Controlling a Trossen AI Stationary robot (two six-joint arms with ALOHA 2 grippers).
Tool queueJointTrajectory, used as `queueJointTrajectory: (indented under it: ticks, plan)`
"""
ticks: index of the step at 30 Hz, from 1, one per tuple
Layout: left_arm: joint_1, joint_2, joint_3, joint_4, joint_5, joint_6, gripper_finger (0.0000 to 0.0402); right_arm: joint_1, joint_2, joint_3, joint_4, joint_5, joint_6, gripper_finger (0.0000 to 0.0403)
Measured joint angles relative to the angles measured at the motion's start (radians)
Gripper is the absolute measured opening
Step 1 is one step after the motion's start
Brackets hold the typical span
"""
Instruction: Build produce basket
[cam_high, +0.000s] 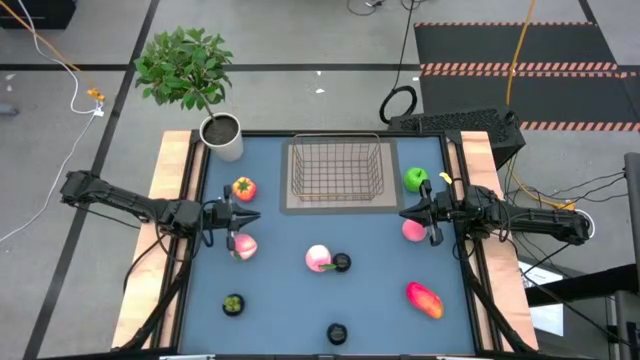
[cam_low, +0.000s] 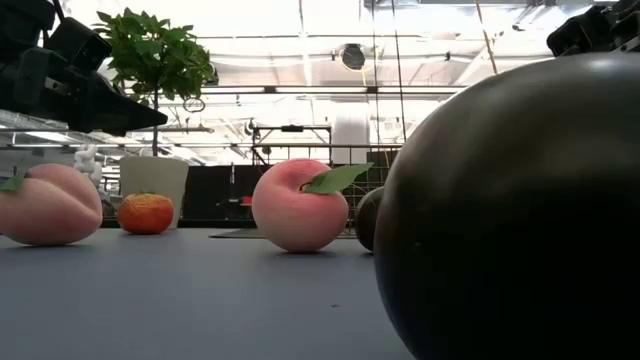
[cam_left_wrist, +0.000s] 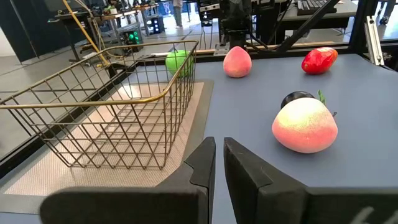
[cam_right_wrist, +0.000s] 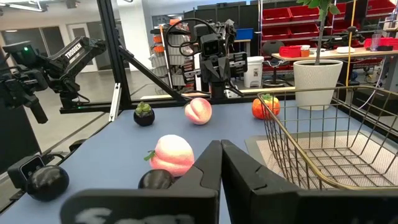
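A: Arms?
B: Both reach in low from the sides of the blue worktop (cam_high: 300, 300), forearms level. Left tool (cam_high: 245, 215) sits at the left-middle, pointing inward, fingers (cam_left_wrist: 202, 163) together with only a thin slit, holding nothing. Right tool (cam_high: 412, 212) mirrors it on the right, fingers (cam_right_wrist: 211, 163) pressed together, empty.

A: Basket?
B: Wire basket (cam_high: 337, 168) at the far centre on a grey mat (cam_high: 390, 195), between the two tools and slightly beyond them. Empty, thin mesh, open top.

A: Produce near the left tool?
B: Orange-red fruit with green top (cam_high: 243, 187) just beyond it, pink peach (cam_high: 243, 246) just on the near side of it. Neither touched. Small dark green-topped one (cam_high: 232, 304) further toward the near edge.

A: Right tool?
B: Green apple (cam_high: 416, 179) just beyond it, beside the basket's right wall. Second pink peach (cam_high: 412, 230) right by the fingertips, near side; contact unclear. Red-orange oval (cam_high: 425, 299) well apart, near-right.

A: Middle?
B: Third peach with leaf (cam_high: 318, 258) touching a dark round fruit (cam_high: 342, 262). Another dark ball (cam_high: 336, 333) at the near edge, filling the low view's right side.

A: Other stuff?
B: White pot (cam_high: 224, 136) with leafy plant (cam_high: 185, 65) at the far-left corner.
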Motion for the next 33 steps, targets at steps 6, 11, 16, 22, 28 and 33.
queueJointTrajectory:
  ticks: [6, 11, 16, 22, 28, 33]
  plan:
    - [0.0, 0.0, 0.0, 0.0, 0.0, 0.0, 0.0037, 0.0, 0.0, 0.0, 0.067, 0.0, 0.0, 0.0]
    - [0.0, 0.0, 0.0, 0.0, 0.0, 0.0, 0.0037, 0.0, 0.006, 0.0, 0.233, 0.13, -0.046, 0.0]
    - [0.0, 0.0, 0.0, 0.0, 0.0, 0.0, 0.0037, 0.0, 0.029, 0.0, 0.252, 0.161, 0.034, 0.0]
    - [0.0, 0.0, 0.0, 0.0, 0.0, 0.0, 0.0037, 0.0, 0.039, 0.0, 0.304, -0.053, 0.3, 0.0]
    - [0.0, 0.0, 0.0, 0.0, 0.0, 0.0, 0.0037, 0.0, 0.058, 0.023, 0.371, 0.005, 0.298, 0.0005]
    - [0.0, 0.0, 0.0, 0.0, 0.0, 0.0, 0.0037, 0.011, 0.185, 0.096, 0.28, -0.056, 0.328, 0.0049]
